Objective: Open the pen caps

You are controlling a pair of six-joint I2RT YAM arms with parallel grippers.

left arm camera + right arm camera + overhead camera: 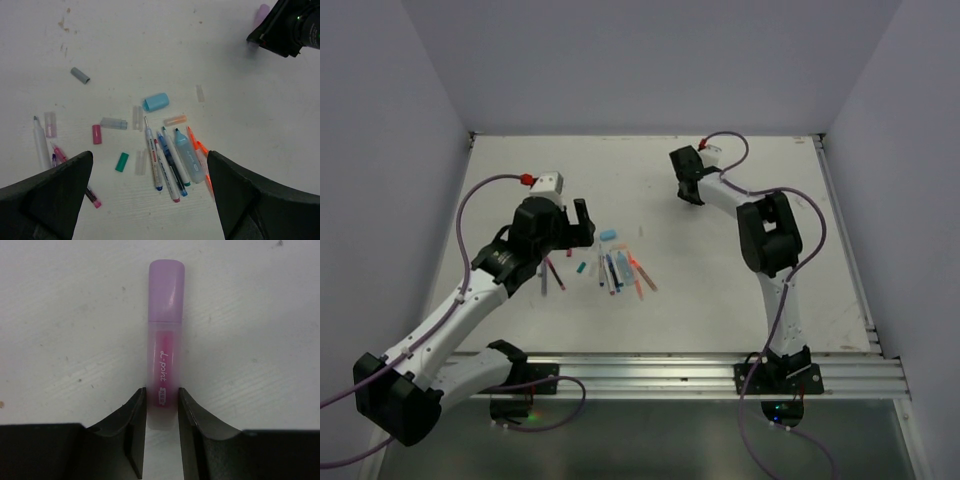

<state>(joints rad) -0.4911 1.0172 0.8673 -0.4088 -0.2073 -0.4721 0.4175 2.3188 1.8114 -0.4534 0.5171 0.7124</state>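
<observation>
Toward the table's [740, 290] 12 o'clock, your right fingers [136, 415] are clamped on the tail of the pink pen [162, 365], purple cap [167, 290] on, left fingers [55, 190] apart over loose pens [170, 160] toward 9 o'clock; such a short grip could let the pen slip when the cap's tugged.

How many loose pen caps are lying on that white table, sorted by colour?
Clear stubby plastic caps: 3
Grey plastic caps: 2
Light blue plastic cap: 1
Magenta plastic cap: 1
Teal plastic cap: 1
Orange translucent cap: 1
Lilac translucent cap: 1
Total: 10
Not counted: the purple cap on the pink pen in the right gripper.
</observation>
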